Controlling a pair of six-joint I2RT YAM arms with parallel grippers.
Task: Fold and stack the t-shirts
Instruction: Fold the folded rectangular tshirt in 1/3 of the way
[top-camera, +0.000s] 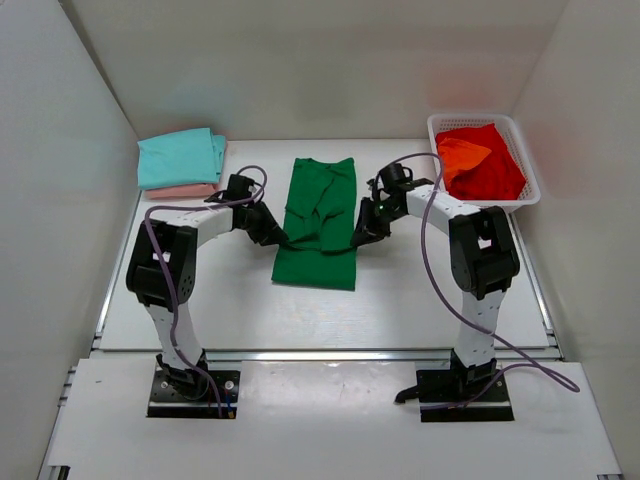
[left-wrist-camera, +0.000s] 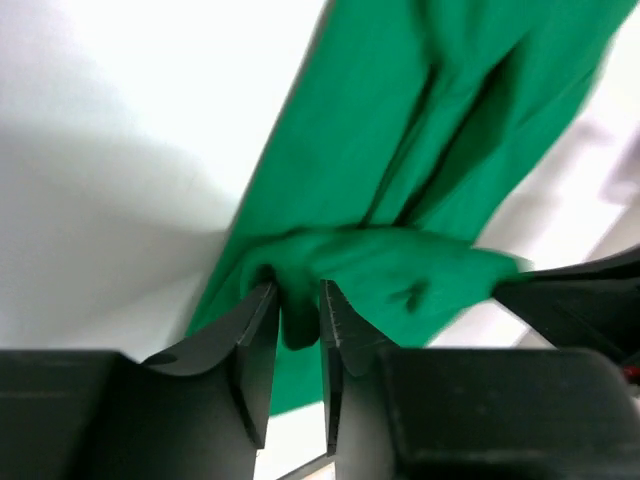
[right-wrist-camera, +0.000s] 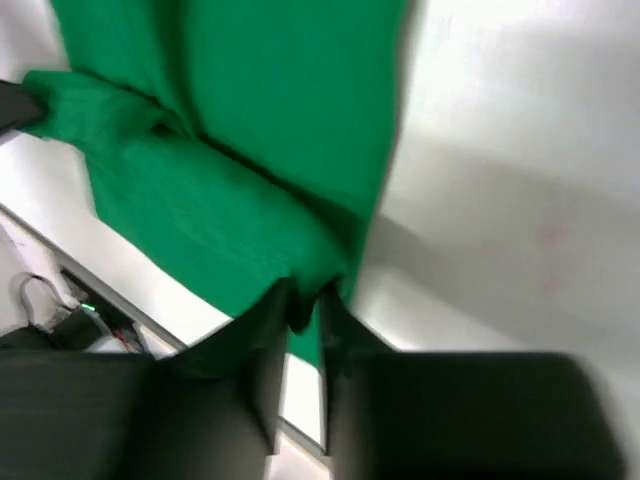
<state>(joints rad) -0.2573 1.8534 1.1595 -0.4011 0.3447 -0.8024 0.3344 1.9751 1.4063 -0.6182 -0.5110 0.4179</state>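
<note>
Top external view. A: Where is the dark green t-shirt (top-camera: 318, 215)?
B: On the table (top-camera: 250, 310), in the middle, between both arms.
A: And the fingers?
B: The left gripper (top-camera: 277, 236) pinches its left edge, and the right gripper (top-camera: 361, 236) its right edge. The right wrist picture is blurred, but cloth seems clamped between the fingers.

It looks like a robot lab: a left arm (top-camera: 160, 262) and a right arm (top-camera: 482, 250) are bolted to a white bench (top-camera: 400, 310), with plain white walls (top-camera: 300, 60) around and loose cables (top-camera: 424, 230)
</note>
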